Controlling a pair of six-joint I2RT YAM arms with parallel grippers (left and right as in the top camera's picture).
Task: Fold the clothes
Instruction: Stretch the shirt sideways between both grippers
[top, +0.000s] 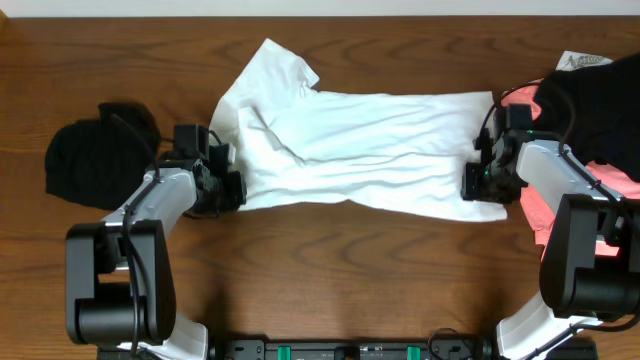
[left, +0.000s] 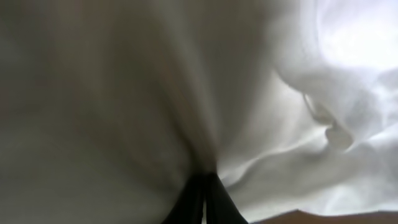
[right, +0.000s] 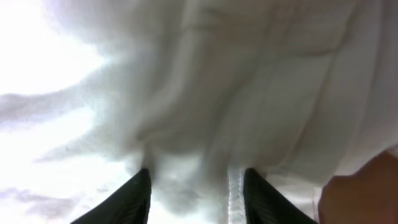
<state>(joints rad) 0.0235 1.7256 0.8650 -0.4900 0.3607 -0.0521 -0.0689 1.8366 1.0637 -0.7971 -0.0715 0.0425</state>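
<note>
A white T-shirt (top: 350, 145) lies spread across the middle of the wooden table, one sleeve pointing to the back left. My left gripper (top: 228, 187) sits at the shirt's left front corner and its fingers (left: 204, 198) are pinched shut on a fold of the white fabric (left: 124, 99). My right gripper (top: 478, 186) sits at the shirt's right edge. Its fingers (right: 196, 193) are spread apart with the hemmed white cloth (right: 205, 93) lying between them.
A black garment (top: 95, 150) lies bunched at the left of the table. A pile of black cloth (top: 590, 100) and pink cloth (top: 535, 205) lies at the right edge, close behind my right arm. Bare wood (top: 350, 270) runs along the front.
</note>
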